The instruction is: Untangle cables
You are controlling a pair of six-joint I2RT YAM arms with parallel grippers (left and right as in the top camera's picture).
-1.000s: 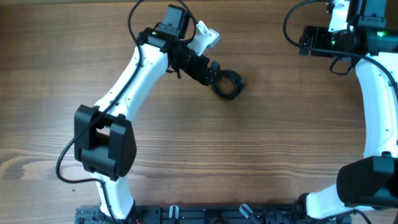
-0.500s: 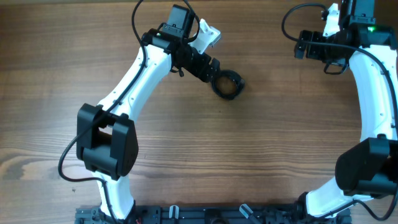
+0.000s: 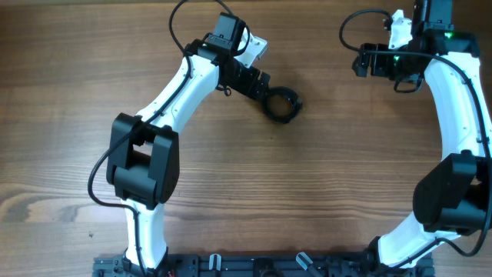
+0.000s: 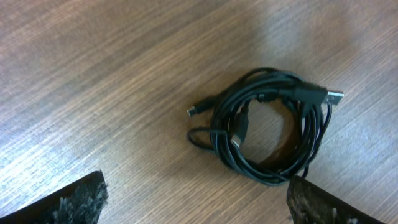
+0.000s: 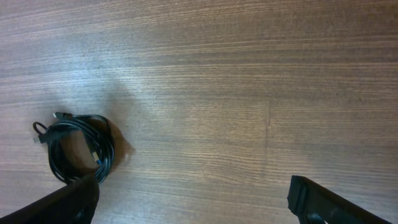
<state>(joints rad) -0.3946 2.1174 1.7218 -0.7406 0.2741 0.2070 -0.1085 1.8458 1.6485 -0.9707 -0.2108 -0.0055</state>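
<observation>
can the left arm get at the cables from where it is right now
Probably yes. The left gripper is open and sits close to the cables, which lie in a loose coil on the table. Nothing shows between the fingers and the coil.

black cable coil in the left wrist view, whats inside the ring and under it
Inside the coil of thin black cables, bare brown wooden table shows, plus one small plug end. Wood directly beneath the strands is covered.
</observation>
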